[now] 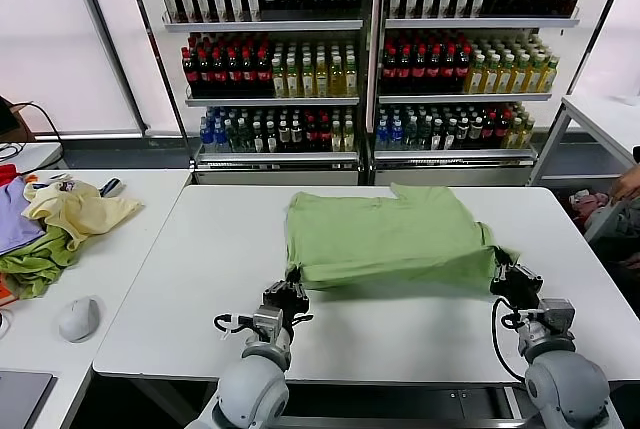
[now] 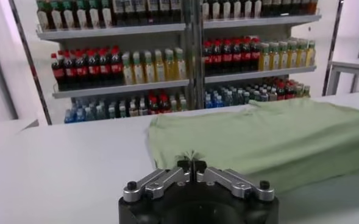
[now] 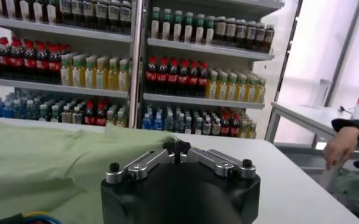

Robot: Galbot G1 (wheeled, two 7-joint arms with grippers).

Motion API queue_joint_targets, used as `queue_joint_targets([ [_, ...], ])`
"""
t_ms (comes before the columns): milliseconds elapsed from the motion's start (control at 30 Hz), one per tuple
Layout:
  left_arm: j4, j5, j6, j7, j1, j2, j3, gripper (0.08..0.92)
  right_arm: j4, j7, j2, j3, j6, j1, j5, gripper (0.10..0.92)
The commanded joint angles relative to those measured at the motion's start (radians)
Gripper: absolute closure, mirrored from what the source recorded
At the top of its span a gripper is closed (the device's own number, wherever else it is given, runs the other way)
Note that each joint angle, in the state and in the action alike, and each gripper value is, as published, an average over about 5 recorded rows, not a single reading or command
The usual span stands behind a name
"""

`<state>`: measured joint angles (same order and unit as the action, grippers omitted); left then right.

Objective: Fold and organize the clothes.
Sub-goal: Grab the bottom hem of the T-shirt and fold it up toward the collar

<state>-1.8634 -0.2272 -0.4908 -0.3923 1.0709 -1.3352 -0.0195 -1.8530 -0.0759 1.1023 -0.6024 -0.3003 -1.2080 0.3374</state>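
Reaching over the near edge of the white table, our two grippers sat at the front corners of one light green shirt. Our left gripper was clenched on the shirt's near left corner, a small tuft of cloth showing between its closed fingertips in the left wrist view. Our right gripper was pinched shut at the near right corner, the cloth reaching its fingertips in the right wrist view. We counted a single shirt here, partly folded at the table's middle, one sleeve jutting past its far edge. On the side table to our left lay a heap of clothes and one mouse. Beyond stood two shelving units, three bottle rows each.
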Motion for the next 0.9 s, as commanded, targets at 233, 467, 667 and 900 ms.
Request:
queue_joint_targets([
  [233, 0.224, 0.094, 0.012, -0.005, -0.147, -0.019, 0.041, 0.902, 0.165, 0.013, 0.013, 0.108, 0.008, 0.146, -0.076, 0.913],
  [467, 0.26, 0.113, -0.009, 0.003, -0.162, -0.025, 0.047, 0.902, 0.204, 0.031, 0.027, 0.151, -0.013, 0.176, -0.123, 0.913],
  [667, 0.236, 0.112, -0.012, -0.001, -0.143, -0.019, 0.042, 0.827, 0.191, 0.027, 0.042, 0.137, -0.002, 0.143, -0.139, 0.814],
  [900, 0.132, 0.104, -0.012, -0.015, -0.071, 0.004, 0.018, 0.629, 0.113, 0.013, 0.034, 0.072, 0.044, 0.065, -0.107, 0.615],
])
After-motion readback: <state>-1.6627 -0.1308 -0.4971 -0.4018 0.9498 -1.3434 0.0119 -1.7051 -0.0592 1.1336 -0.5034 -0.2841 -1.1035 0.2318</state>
